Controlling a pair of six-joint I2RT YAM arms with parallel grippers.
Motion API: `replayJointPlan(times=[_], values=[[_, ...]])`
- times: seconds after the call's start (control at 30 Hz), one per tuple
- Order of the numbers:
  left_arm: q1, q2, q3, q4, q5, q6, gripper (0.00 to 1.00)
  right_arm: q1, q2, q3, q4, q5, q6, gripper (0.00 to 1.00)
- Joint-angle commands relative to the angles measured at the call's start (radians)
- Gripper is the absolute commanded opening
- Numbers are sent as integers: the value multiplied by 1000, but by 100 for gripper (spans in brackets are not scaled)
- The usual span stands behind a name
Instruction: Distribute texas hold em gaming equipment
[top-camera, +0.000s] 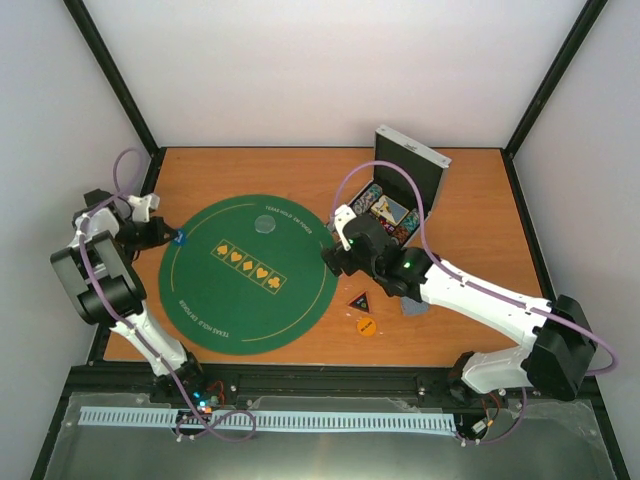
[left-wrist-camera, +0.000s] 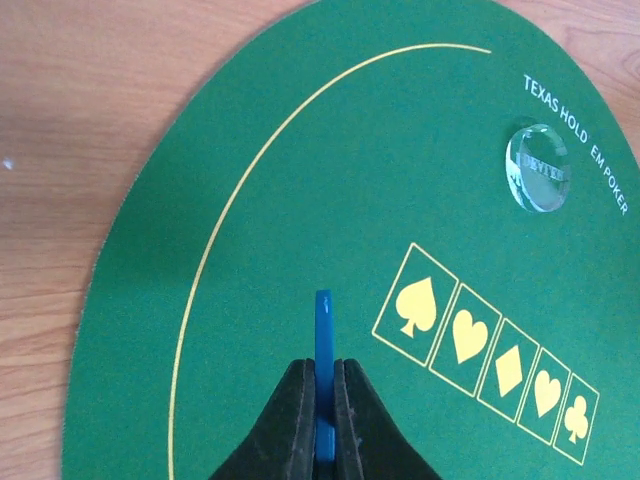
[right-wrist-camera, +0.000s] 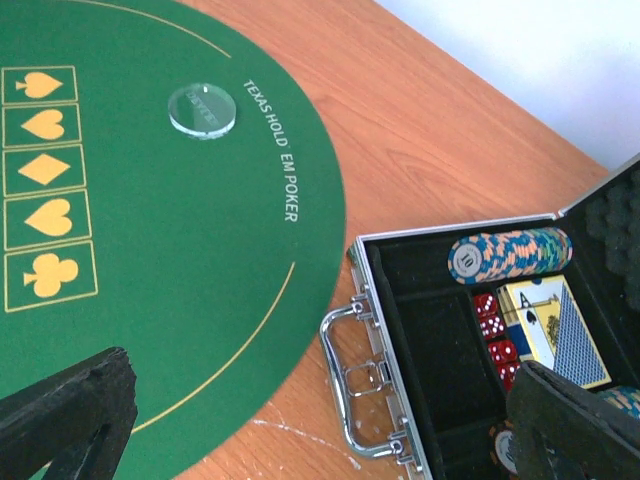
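Over at the right claw (right-wrist-camera: 320, 415): stands spread wide, grips nothing, hides a corner of the metal case (right-wrist-camera: 345, 365) behind its right finger. Just ahead, in black-lined compartments: a ribbed chip stack (right-wrist-camera: 510, 255), red dice (right-wrist-camera: 490, 335), cards (right-wrist-camera: 552, 330) partly covered. Ahead-left, a clear disc (right-wrist-camera: 202, 108) flat on the green felt mat (right-wrist-camera: 150, 300). Left claw (left-wrist-camera: 322, 368): clamps a thin blue chip (left-wrist-camera: 322, 320) edge-on, swallows its lower half, hangs over the mat.
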Motion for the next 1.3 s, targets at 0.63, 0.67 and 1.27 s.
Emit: replayJointPlan(times=[0.63,0.67,1.27], values=[[5,99,-137,21,103,80,1,-38,-22,-64,23,-41,9,100],[13,99,-144,21,102,77,1,-38,-23,-67,22,-42,9,100],[134,80,-268,160,-114,18,6,-38,-39,-67,-1,-43,5,100]])
